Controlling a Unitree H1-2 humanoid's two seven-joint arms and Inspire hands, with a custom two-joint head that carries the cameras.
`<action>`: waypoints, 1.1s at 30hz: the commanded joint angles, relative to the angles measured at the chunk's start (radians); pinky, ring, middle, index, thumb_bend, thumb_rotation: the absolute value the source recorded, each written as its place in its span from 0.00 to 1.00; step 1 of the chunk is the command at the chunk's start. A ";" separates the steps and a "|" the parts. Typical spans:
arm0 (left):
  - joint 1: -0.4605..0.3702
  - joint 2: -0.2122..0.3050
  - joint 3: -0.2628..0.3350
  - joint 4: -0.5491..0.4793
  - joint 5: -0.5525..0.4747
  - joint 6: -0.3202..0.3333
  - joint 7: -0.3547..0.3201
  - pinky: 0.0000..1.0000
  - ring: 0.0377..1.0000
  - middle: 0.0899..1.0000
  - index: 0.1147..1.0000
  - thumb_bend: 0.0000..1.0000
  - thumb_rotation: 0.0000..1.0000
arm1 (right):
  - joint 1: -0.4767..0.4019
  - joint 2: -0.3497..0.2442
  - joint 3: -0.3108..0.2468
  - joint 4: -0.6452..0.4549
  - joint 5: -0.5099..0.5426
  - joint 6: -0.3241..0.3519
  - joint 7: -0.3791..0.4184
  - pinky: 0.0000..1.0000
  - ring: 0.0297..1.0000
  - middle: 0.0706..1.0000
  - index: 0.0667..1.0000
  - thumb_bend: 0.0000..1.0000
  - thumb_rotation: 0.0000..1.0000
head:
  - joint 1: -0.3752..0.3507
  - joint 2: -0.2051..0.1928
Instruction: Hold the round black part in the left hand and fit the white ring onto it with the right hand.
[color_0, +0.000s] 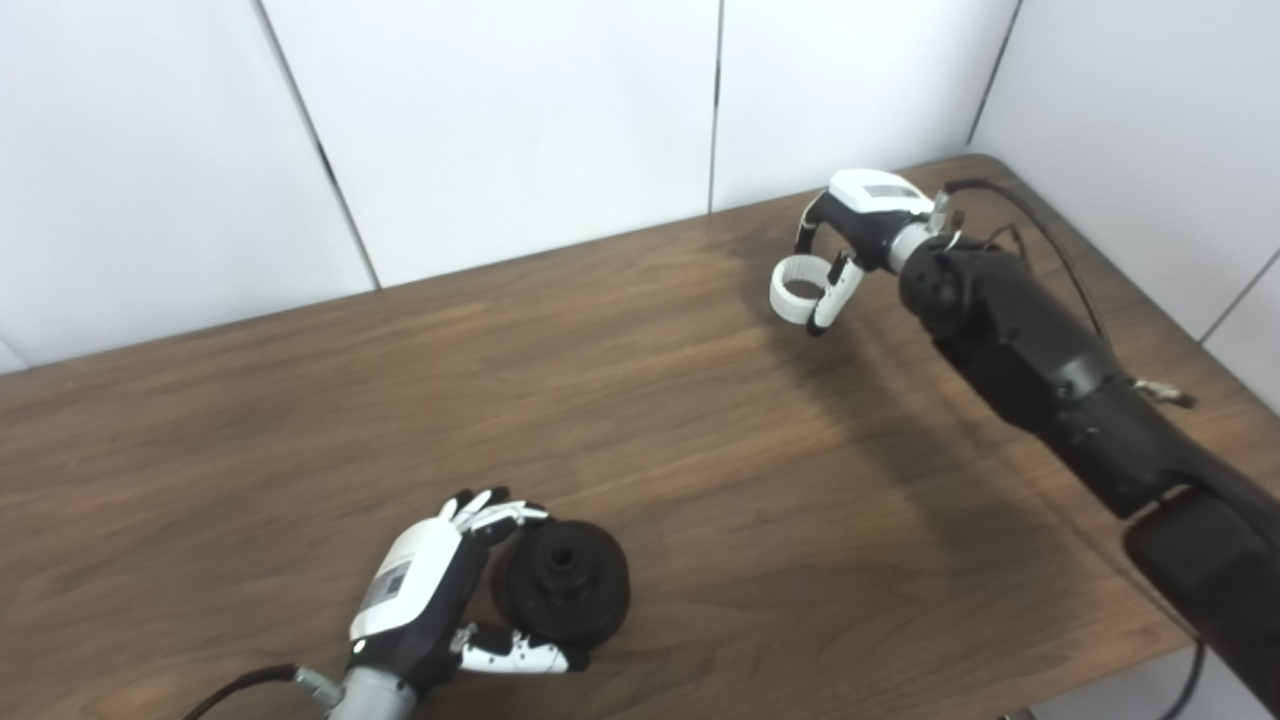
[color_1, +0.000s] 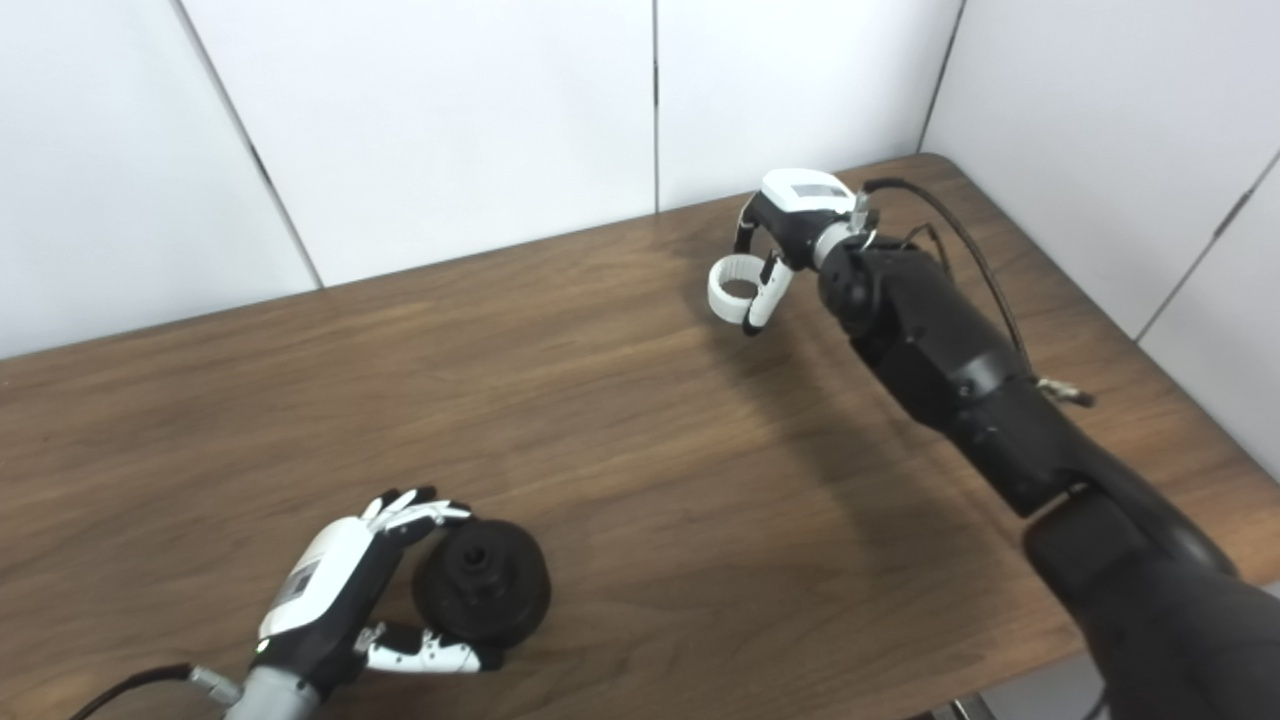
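The round black part (color_0: 562, 590) stands on the wooden table (color_0: 640, 440) near its front edge. My left hand (color_0: 425, 590) is curled around its left side, fingers over the top rim and thumb under the front. Far off at the back right, my right hand (color_0: 850, 245) holds the white ring (color_0: 798, 288) between its fingers and thumb, a little above the tabletop. In the right eye view the ring (color_1: 735, 288) hangs from the right hand (color_1: 790, 225), and the left hand (color_1: 345, 590) cups the black part (color_1: 482, 592).
White wall panels (color_0: 500, 120) stand behind the table and along its right side. A black cable (color_0: 1040, 240) loops over the right forearm. The table's right corner (color_0: 985, 165) lies close behind the right hand.
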 joint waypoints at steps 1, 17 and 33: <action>0.006 -0.009 -0.025 0.009 0.018 0.009 -0.024 1.00 0.94 0.81 0.41 0.52 0.05 | -0.040 -0.043 -0.012 -0.102 0.013 -0.022 0.034 1.00 0.91 0.81 0.45 0.52 0.14 | 0.022 0.008; 0.009 -0.064 -0.053 0.030 0.079 0.033 -0.007 1.00 0.95 0.81 0.41 0.52 0.05 | 0.011 0.002 0.055 -0.670 0.013 -0.007 0.364 1.00 0.89 0.78 0.44 0.53 0.14 | 0.141 0.071; -0.008 -0.102 -0.071 0.032 0.119 0.067 -0.006 1.00 0.95 0.81 0.41 0.52 0.05 | 0.075 0.097 0.103 -0.860 -0.020 -0.077 0.503 1.00 0.88 0.78 0.44 0.53 0.14 | 0.199 0.151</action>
